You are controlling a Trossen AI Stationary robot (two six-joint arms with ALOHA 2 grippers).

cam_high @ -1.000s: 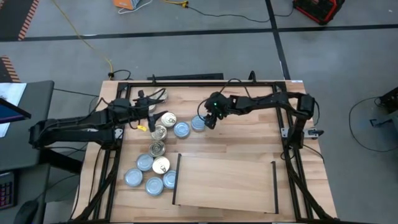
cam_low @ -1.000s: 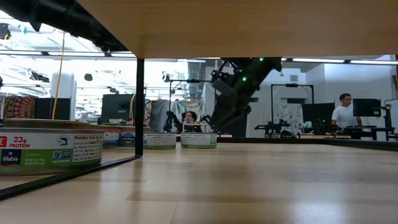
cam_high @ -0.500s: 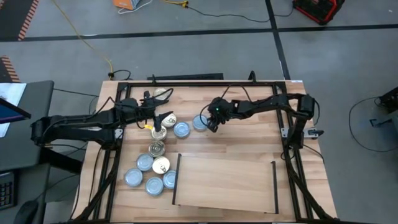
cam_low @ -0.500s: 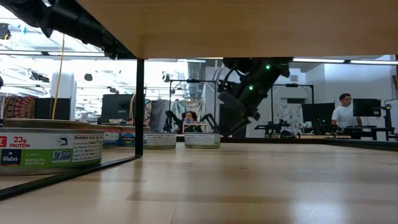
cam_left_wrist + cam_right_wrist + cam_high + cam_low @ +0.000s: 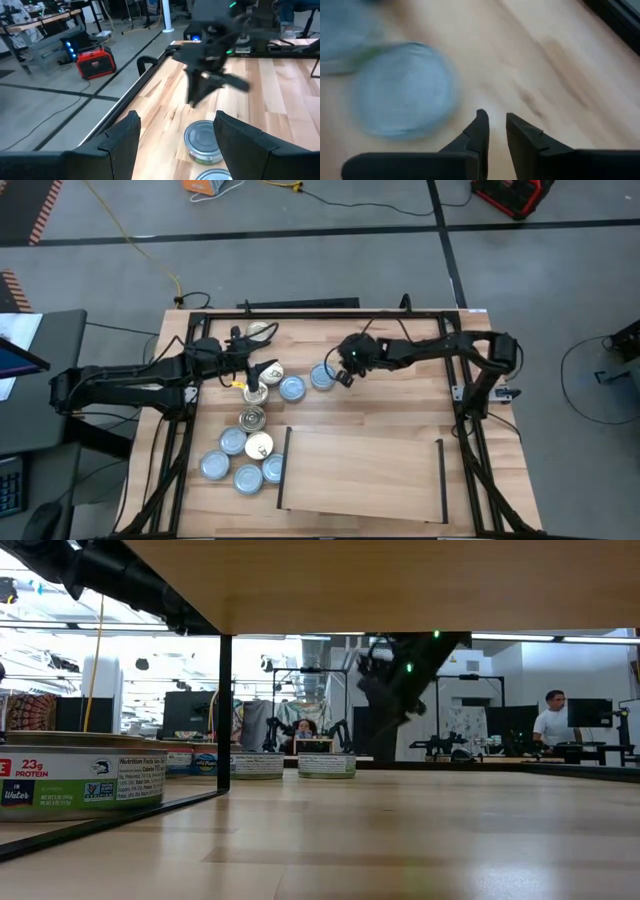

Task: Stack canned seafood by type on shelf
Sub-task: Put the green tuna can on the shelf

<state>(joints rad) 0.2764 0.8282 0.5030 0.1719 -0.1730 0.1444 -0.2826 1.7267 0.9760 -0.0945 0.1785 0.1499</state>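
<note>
Since a second ago our right arm has swung up and back from the silvery-blue tin (image 5: pixel 321 377), its right pincer (image 5: pixel 342 377) snapping shut on nothing. On the table (image 5: pixel 400 420), the shelf (image 5: pixel 360 470) at 6 o'clock carries no tins. The canned seafood (image 5: pixel 247 442) lies clustered at 9 o'clock of the shelf, a short row trailing toward 12. We judge the stacking barely begun. To do this step well, we think the right pincer should reopen wide, centre squarely over the tin's lid and descend level before closing, since a flat round tin slips from an off-centre pinch. The right pincer, fingers (image 5: pixel 480 131) pressed nearly together, hovers just beside the silvery-blue tin at its 3 o'clock, holding nothing. Our left pincer (image 5: pixel 252 374) stands spread and empty above a gold-lidded tin (image 5: pixel 255 392).
</note>
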